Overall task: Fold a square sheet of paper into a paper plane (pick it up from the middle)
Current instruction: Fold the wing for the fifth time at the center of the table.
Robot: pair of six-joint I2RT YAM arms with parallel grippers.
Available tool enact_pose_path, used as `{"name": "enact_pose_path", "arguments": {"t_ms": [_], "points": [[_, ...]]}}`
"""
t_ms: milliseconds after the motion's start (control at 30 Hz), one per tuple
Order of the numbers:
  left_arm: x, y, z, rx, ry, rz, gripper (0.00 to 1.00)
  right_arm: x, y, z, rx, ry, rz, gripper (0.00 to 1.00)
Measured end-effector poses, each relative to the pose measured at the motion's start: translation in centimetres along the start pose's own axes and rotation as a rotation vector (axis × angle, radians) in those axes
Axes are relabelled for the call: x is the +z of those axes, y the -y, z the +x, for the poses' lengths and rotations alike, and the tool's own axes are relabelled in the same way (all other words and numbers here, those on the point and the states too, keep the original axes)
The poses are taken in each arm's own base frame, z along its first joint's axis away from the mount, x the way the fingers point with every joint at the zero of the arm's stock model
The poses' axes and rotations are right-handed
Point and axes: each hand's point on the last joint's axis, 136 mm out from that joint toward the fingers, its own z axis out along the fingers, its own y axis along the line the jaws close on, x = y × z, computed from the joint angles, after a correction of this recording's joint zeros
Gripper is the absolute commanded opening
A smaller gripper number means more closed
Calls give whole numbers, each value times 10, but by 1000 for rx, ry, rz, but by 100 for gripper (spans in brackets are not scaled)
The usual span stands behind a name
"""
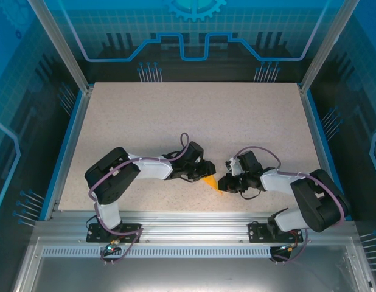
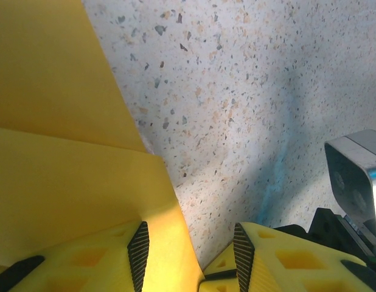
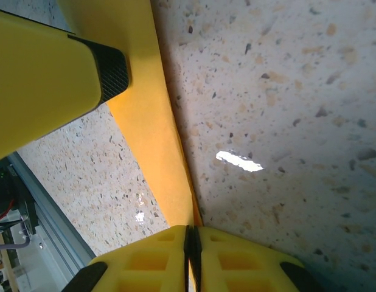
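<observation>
Here, right gripper pinching creased orange paper

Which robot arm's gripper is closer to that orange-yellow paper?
Right, barely. The right gripper is shut on the paper's edge. The left gripper is open and straddles another edge from above, touching it or nearly so.

I see the sheet of paper, orange-yellow, as a small pointed shape just below frame centre; it looks folded over itself, layers overlapping.
</observation>
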Motion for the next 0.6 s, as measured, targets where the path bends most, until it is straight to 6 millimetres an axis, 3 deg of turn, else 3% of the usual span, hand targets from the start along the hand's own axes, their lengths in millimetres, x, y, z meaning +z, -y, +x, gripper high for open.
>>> {"name": "enact_pose_path", "arguments": {"t_ms": [167, 267, 467, 600], "points": [[0, -1, -1, 5, -4, 0, 44, -3, -2, -1, -5, 12, 6, 24], [2, -3, 0, 15, -9, -2, 44, -11, -3, -5, -20, 49, 34, 24], [3, -2, -1, 19, -13, -2, 44, -31, -23, -15, -80, 130, 5, 14], [3, -1, -1, 18, -16, -2, 44, -33, -36, -14, -105, 120, -49, 12]]}}
